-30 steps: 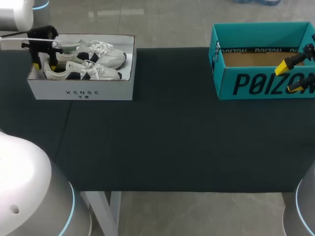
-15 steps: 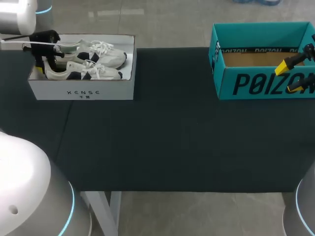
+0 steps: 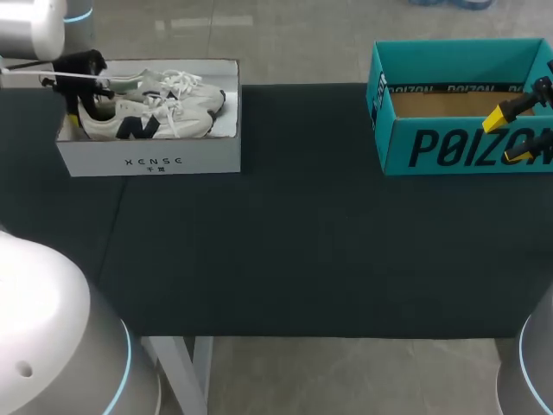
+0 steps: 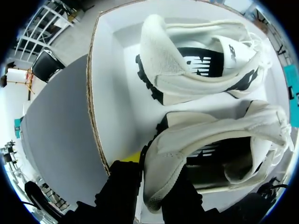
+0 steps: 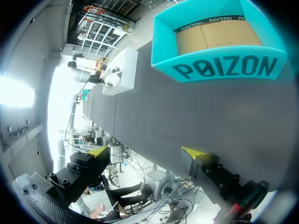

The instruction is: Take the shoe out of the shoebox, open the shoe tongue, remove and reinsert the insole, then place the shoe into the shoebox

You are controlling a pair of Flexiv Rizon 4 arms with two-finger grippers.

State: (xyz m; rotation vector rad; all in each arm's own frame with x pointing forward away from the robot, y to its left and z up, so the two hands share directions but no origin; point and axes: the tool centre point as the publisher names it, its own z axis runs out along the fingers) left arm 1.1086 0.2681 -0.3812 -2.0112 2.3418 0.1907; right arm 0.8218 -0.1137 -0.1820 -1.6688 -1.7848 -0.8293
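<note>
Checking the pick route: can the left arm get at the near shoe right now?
Likely yes: its end effector is clamped on the near shoe at the heel, inside the open-topped white box.

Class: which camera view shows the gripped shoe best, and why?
Left wrist view: the shoe is closest, its heel in the left gripper. Head view shows its side in the white box; right wrist view, only a distant speck.

The near shoe (image 4: 219,154) apparently hides the left pincer (image 4: 153,189) at its tips, and the teal box (image 3: 458,147) is cropped
</note>
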